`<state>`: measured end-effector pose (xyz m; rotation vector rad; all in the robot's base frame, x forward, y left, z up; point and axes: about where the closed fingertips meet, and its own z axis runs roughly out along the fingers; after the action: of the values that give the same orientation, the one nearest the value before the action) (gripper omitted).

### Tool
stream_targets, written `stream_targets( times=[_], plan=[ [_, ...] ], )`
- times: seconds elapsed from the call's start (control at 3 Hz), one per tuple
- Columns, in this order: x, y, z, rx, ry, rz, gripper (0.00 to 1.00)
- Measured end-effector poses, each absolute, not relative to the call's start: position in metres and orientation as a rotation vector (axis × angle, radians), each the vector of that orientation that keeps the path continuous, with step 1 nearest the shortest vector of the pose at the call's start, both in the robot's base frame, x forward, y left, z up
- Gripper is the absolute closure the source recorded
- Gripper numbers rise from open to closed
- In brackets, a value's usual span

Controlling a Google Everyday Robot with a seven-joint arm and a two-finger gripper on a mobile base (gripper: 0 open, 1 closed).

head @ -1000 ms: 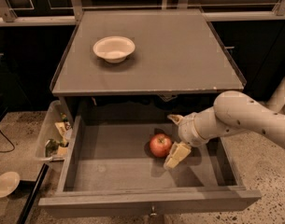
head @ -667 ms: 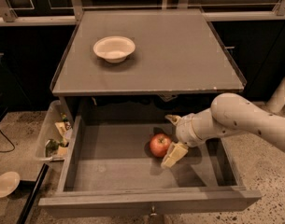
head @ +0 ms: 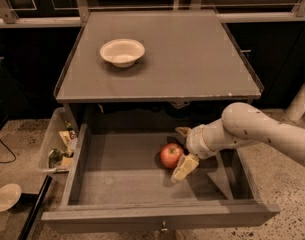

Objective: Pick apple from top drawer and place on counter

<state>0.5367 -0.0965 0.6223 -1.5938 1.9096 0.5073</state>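
Note:
The red apple lies on the flat grey bottom of the open top drawer, right of its middle. My gripper reaches in from the right on a white arm and straddles the apple. One yellowish finger is in front of the apple and the other is behind it. The jaws stand wider than the apple, so the gripper is open. The grey counter lies above the drawer.
A white bowl stands on the counter's left part. A clear bin with small items hangs at the drawer's left side. A pale dish lies on the floor at far left. The drawer's front wall has a small knob.
The gripper has shifted slightly left, further around the apple. The apple has not moved.

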Motion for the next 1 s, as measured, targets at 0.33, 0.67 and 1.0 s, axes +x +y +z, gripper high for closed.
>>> stream_targets(
  times=[0.33,0.67,1.0],
  plan=[
    [0.5367,-0.0965,0.622,-1.594,1.91,0.508,0.19],
    [0.5366,-0.0964,0.622,-1.594,1.91,0.508,0.42],
    [0.5366,-0.0964,0.622,-1.594,1.91,0.508,0.65]
  ],
)
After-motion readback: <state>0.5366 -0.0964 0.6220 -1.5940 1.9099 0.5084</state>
